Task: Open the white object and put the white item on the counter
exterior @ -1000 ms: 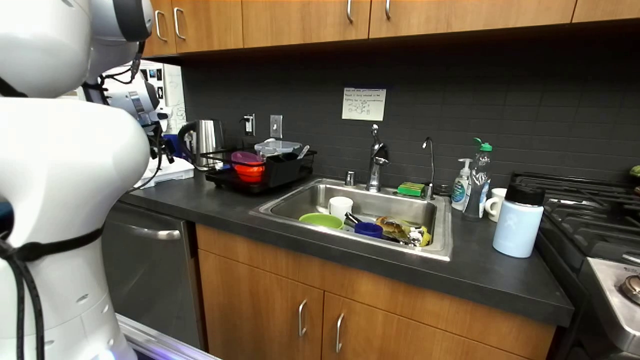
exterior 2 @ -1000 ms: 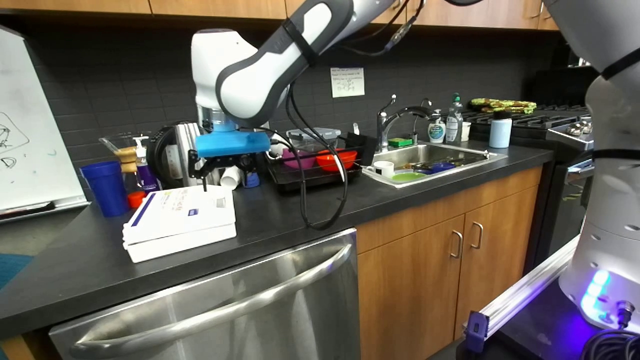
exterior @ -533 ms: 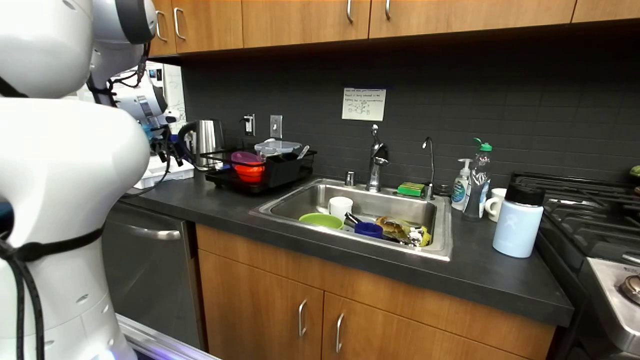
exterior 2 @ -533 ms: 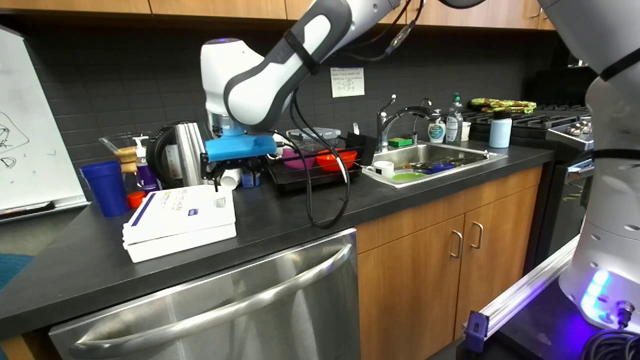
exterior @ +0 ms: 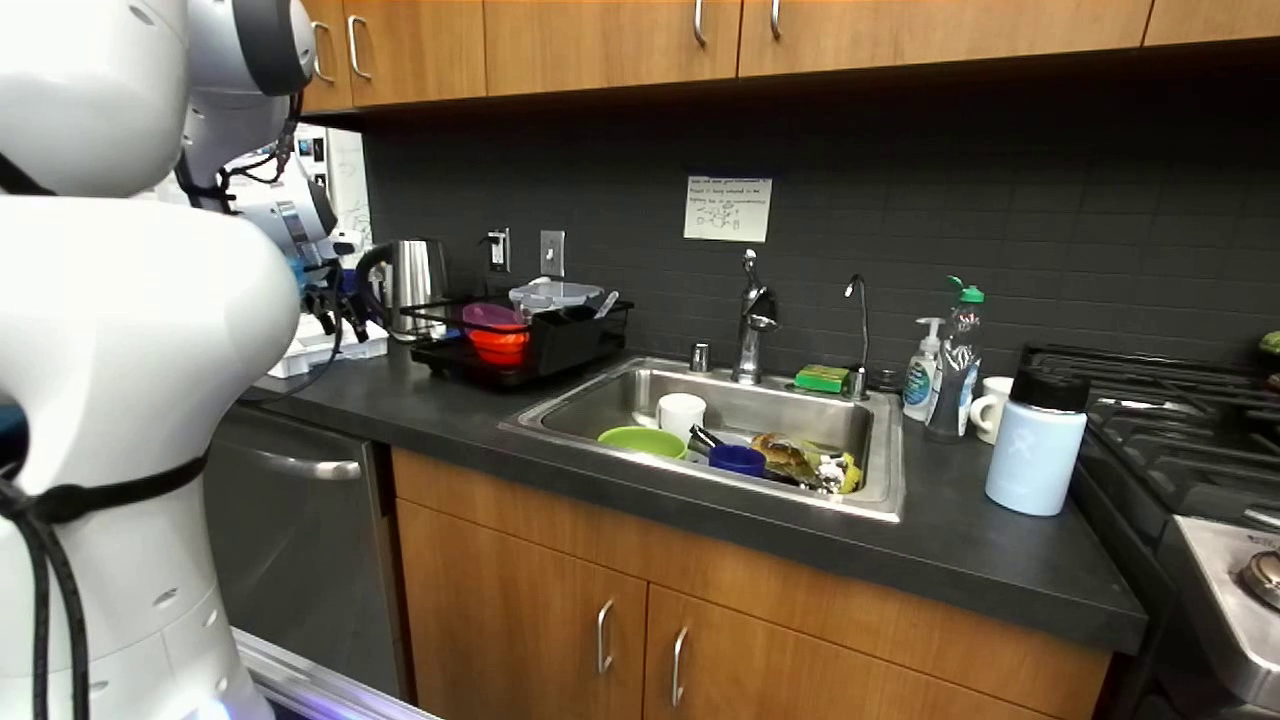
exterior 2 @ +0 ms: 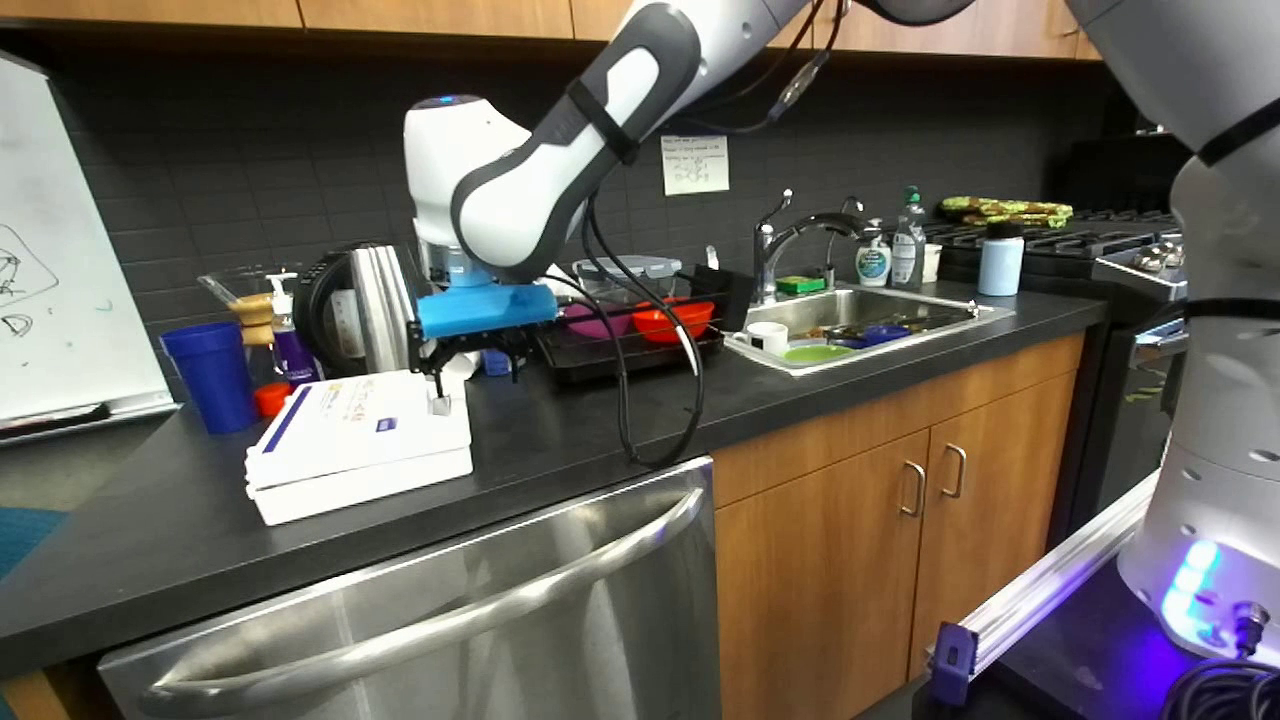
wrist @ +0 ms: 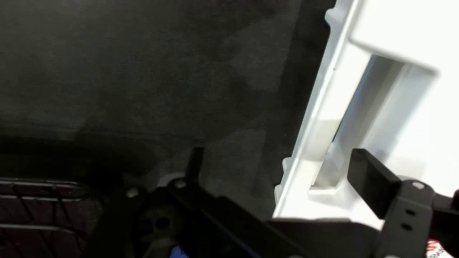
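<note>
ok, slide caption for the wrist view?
Open jaws over the edge of the white case, with dark counter and wire rack at picture left.

I remotely view a dark grey counter and a white case with a dark blue stripe. My end effector is black, one bowl orange-red, the cabinets wood-grained brown.

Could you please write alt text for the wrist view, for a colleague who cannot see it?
A robot's dark hand, wide open, straddles the edge of a white box: one finger over the box beside a long recess, the other over the dark counter. Whether it touches the box is unclear. At the lower left, part of a wire rack shows.
</note>
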